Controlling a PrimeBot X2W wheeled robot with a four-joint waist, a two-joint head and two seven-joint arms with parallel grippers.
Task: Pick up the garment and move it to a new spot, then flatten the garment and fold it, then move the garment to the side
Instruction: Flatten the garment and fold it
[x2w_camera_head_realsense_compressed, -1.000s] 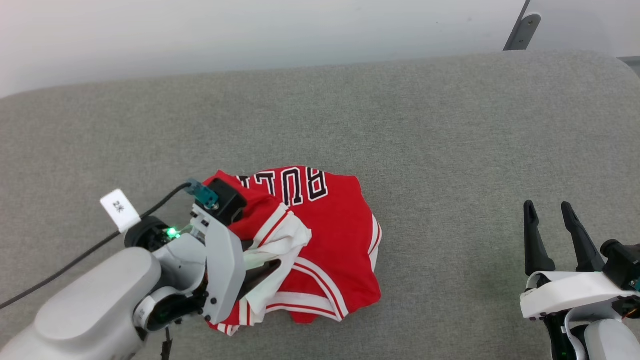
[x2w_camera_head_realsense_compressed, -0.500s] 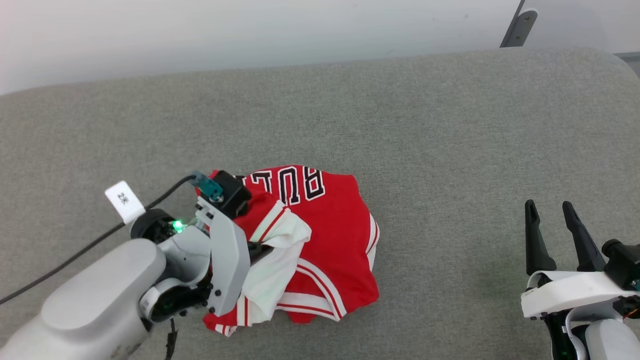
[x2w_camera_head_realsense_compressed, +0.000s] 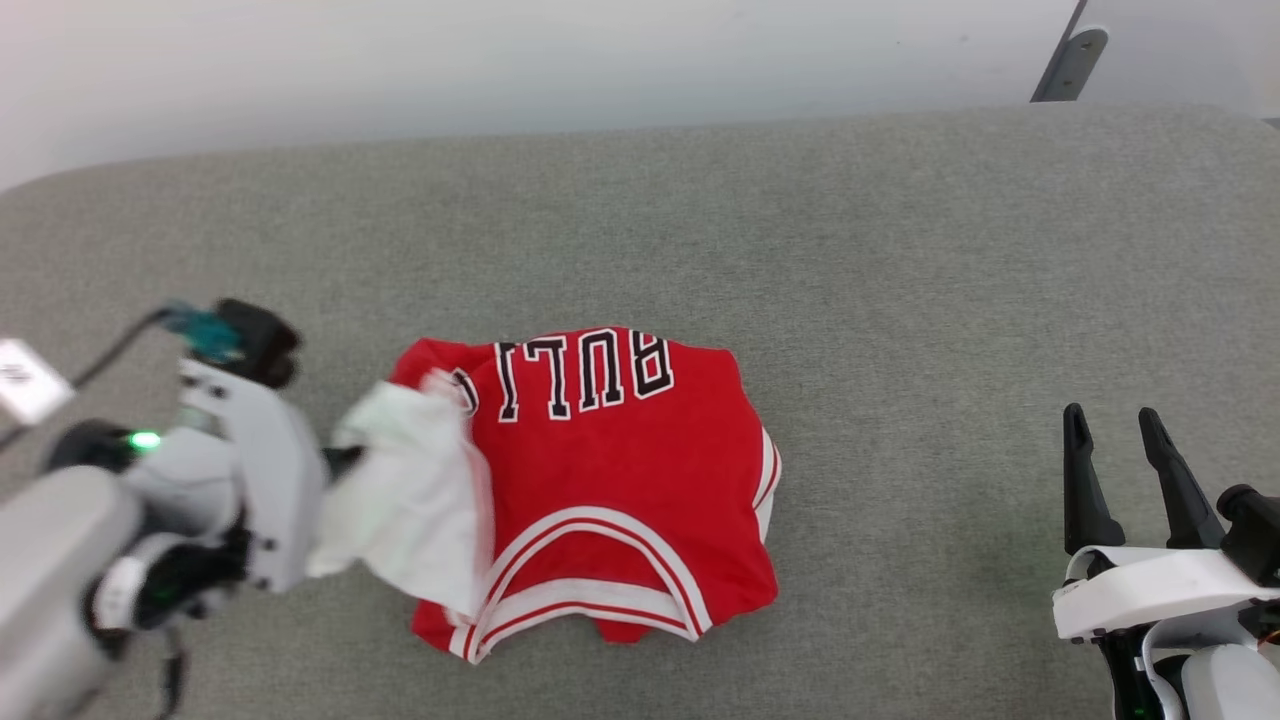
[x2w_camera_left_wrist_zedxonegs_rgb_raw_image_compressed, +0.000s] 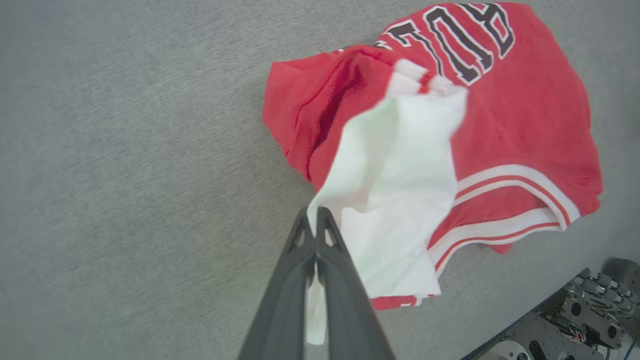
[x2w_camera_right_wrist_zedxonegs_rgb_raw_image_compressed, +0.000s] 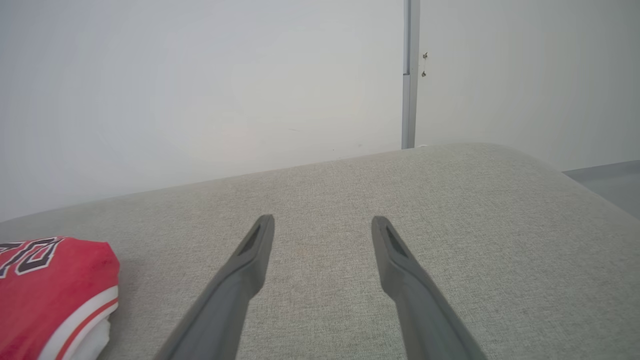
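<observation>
The garment (x2w_camera_head_realsense_compressed: 610, 460), a red jersey with black white-outlined letters and striped trim, lies crumpled in the middle of the grey surface. Its white sleeve (x2w_camera_head_realsense_compressed: 415, 505) is pulled out to the left. My left gripper (x2w_camera_left_wrist_zedxonegs_rgb_raw_image_compressed: 315, 217) is shut on the edge of that white sleeve (x2w_camera_left_wrist_zedxonegs_rgb_raw_image_compressed: 400, 200), seen plainly in the left wrist view; in the head view the left arm is blurred at the left edge. My right gripper (x2w_camera_head_realsense_compressed: 1115, 425) stands open at the lower right, well away from the garment (x2w_camera_right_wrist_zedxonegs_rgb_raw_image_compressed: 50, 285), with nothing between its fingers (x2w_camera_right_wrist_zedxonegs_rgb_raw_image_compressed: 257, 245).
The grey padded surface (x2w_camera_head_realsense_compressed: 900, 260) spreads wide around the garment, with bare room to the right and behind. A pale wall runs along its far edge, with a metal bracket (x2w_camera_head_realsense_compressed: 1070, 60) at the top right. A cable with a white tag (x2w_camera_head_realsense_compressed: 20, 385) trails from the left arm.
My left gripper closed on the white sleeve and pulled it leftwards, drawing the jersey more open. The head view shifted a little. The right gripper stayed put and open.
</observation>
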